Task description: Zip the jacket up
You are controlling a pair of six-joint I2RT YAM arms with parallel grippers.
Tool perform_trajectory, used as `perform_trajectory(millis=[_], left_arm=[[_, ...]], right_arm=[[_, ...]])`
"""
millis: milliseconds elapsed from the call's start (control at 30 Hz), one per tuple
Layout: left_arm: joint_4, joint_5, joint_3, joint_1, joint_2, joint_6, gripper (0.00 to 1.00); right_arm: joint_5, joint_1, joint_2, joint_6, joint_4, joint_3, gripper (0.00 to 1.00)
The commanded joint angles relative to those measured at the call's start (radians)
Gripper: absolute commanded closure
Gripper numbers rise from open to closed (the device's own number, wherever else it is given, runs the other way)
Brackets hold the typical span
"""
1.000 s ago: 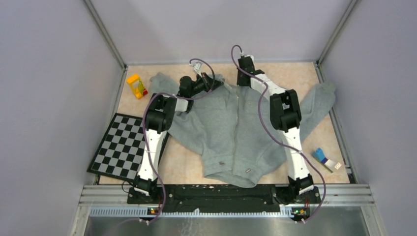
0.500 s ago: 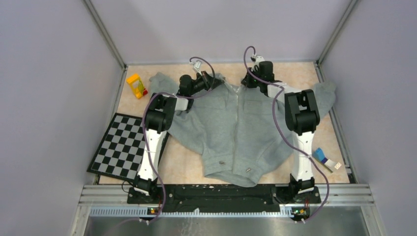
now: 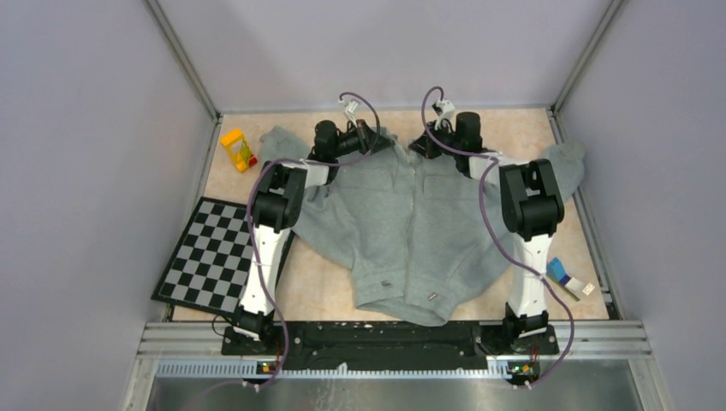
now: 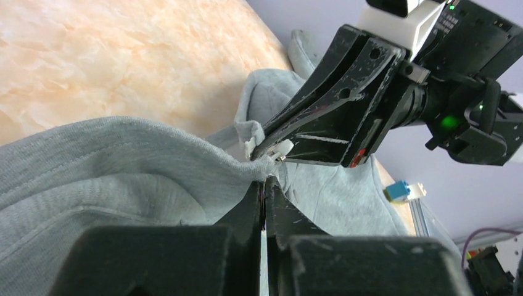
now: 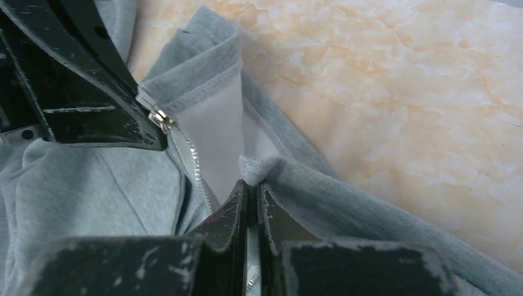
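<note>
At the collar (image 5: 203,61), left pincer (image 4: 265,185) and right pincer (image 5: 251,185) clamp the jacket (image 3: 411,231).

Narrow tabletop strip (image 3: 398,122) between jacket collar (image 3: 395,156) and back wall (image 3: 385,51).

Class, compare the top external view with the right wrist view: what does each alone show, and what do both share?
Only the top external view shows the checkerboard, the yellow toy, the blue-and-white block, and the sleeves and hem of the jacket. Only the right wrist view shows the zipper teeth and metal slider near the collar. Both show the jacket, the marbled table, and the left pincer and right pincer at its collar.
</note>
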Motion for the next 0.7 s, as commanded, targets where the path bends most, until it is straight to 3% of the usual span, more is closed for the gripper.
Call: perform_trajectory(millis=[0, 200, 367, 667], left_arm=[[-0.101, 0.121, 0.064, -0.007, -0.018, 0.095, 1.00], [-0.108, 0.192, 0.105, -0.006, 0.004, 0.079, 1.00], [-0.215, 0.196, 0.125, -0.006, -0.001, 0.151, 1.00], [-0.266, 0.211, 0.146, -0.006, 0.007, 0.171, 1.00]], right_arm=[[-0.092, 0.011, -0.097, -0.004, 0.091, -0.023, 1.00], [-0.115, 0.012, -0.153, 0.014, 0.158, -0.116, 1.00], [-0.156, 0.012, -0.153, 0.027, 0.209, -0.130, 1.00], [-0.130, 0.018, -0.156, -0.054, 0.160, -0.118, 1.00]])
